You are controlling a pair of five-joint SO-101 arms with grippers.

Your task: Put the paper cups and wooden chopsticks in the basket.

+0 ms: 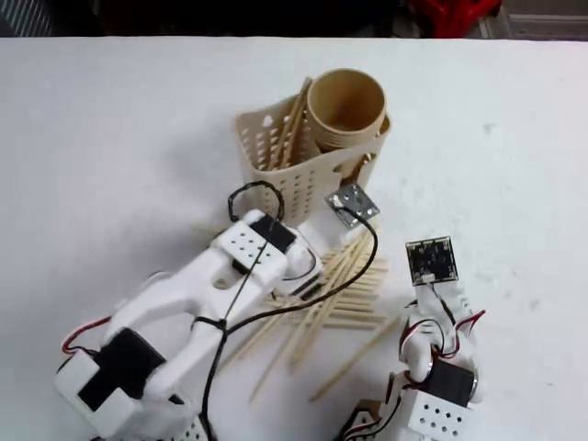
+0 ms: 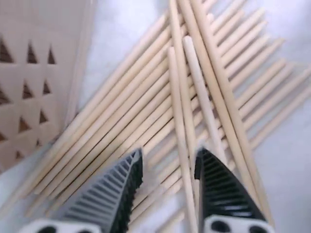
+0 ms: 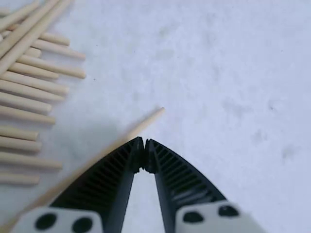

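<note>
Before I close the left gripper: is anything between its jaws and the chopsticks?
Nothing visible does. The left gripper hangs open directly over the chopsticks, and the basket stands beside the pile, clear of the jaws.

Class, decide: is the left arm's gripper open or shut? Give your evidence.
Open. The left gripper has a clear gap between its jaws, over the loose chopsticks.

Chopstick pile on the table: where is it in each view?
High view: pile at centre, in front of the basket.
Left wrist view: pile spread beside the basket wall.
Right wrist view: stick ends at the picture's edge.
Shared landmark: the white table.
</note>
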